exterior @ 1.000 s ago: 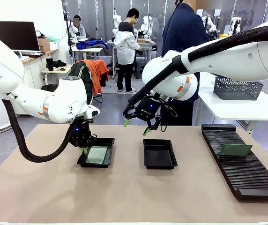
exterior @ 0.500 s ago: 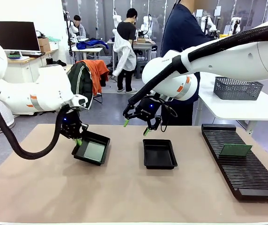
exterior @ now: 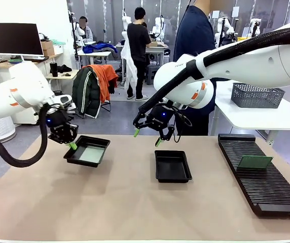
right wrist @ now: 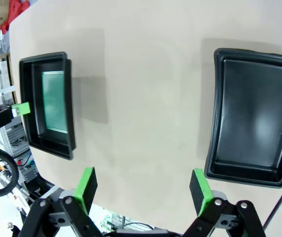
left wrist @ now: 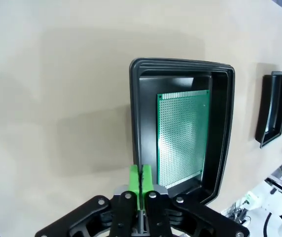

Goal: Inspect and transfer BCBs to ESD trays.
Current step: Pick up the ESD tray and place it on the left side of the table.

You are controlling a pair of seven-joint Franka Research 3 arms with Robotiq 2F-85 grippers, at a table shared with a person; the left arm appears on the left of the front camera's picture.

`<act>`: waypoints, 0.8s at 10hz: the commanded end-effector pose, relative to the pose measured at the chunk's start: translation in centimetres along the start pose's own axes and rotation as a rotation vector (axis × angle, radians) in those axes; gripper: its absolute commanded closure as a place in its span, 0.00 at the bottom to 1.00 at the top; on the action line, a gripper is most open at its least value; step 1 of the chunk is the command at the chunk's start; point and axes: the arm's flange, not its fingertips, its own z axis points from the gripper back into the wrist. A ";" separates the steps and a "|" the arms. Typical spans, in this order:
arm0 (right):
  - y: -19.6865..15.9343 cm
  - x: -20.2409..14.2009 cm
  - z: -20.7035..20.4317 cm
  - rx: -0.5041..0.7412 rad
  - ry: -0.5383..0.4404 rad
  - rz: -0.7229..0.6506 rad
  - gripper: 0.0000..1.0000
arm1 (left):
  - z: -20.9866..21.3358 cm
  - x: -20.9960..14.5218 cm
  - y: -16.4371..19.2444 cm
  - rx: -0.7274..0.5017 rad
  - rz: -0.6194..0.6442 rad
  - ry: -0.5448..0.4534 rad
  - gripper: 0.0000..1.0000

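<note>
Over the left side of the surface (exterior: pixel 135 212), the left fingers (left wrist: pixel 135 178) clamp the rim of an ESD tray (exterior: pixel 84 163), holding it tilted clear of the top with one PCB (exterior: pixel 90 154) lying inside. The right fingers (exterior: pixel 136 132), spread wide, hover above the second tray (exterior: pixel 173 179), which sits bare, while another board (exterior: pixel 255 162) waits on the slotted rack (exterior: pixel 266 197) at right. Seemingly one transfer is done, with one to go.

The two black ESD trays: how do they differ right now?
The left tray holds a green board; the middle tray is empty. The left tray hangs tilted, its rim clamped by the left gripper; the middle tray lies flat on the table near the open right gripper. Both are shallow black rectangles.
</note>
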 end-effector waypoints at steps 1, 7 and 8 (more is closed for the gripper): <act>0.1 0.0 -0.2 -0.025 -0.011 -0.014 0.00 | 1.6 0.4 2.9 -0.069 -0.014 -0.006 0.97; 0.1 0.0 -0.2 -0.025 -0.011 -0.014 0.00 | 6.7 -1.4 14.1 -0.051 0.001 -0.079 0.97; 0.1 0.0 -0.2 -0.025 -0.011 -0.014 0.00 | 6.7 -1.9 15.8 -0.058 0.003 -0.082 0.97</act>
